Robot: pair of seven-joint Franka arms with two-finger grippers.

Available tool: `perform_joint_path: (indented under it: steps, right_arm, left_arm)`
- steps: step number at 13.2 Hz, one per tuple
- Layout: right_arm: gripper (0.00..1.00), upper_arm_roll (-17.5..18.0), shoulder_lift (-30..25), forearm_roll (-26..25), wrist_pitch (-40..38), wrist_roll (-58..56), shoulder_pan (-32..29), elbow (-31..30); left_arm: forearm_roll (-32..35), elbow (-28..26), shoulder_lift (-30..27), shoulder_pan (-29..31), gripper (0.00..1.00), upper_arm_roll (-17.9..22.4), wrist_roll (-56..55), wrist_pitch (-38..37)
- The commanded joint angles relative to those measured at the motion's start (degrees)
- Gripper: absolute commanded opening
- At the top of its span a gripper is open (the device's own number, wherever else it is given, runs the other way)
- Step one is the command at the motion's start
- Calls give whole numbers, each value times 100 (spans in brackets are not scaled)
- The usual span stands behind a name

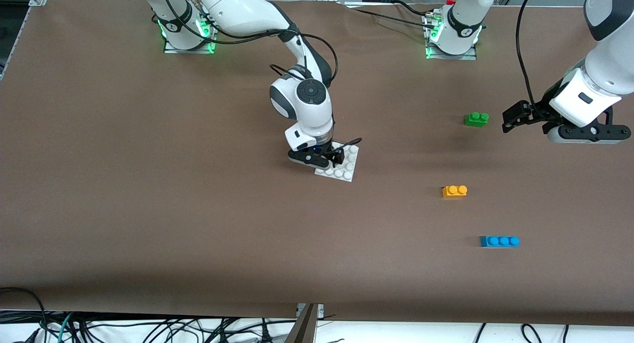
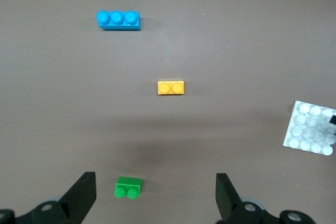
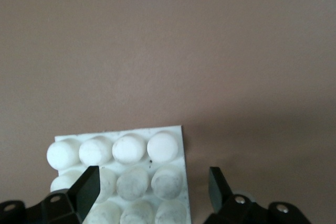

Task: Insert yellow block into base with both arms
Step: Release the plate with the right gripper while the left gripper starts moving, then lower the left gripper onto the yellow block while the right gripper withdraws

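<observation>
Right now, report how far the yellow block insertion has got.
Nothing is inserted yet. In hand: the right gripper is above the base with fingers open over its edge, one over the studs, not yet clamped. The left gripper hangs open above the table near the green brick. Left to do: the yellow block lies untouched on the table, apart from the base, and must be picked up and pressed on.

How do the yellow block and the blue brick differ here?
The yellow block has two studs; the blue brick has three and is longer. The blue brick lies nearer the front camera than the yellow block. Both rest flat on the table, studs up, untouched by either gripper.
</observation>
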Motion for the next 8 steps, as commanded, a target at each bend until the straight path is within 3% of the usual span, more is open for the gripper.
perform_joint_path:
  steps: [1, 8]
  right_arm:
    - [99, -26, -234, -34, -891, -474, -272, 412]
    - [100, -43, -1253, 10, -2060, -2380, -1405, 369]
  left_arm:
    - [-116, 140, 150, 26, 100, -20, 179, -107]
    - [-63, 87, 965, 9, 100, -28, 187, 94]
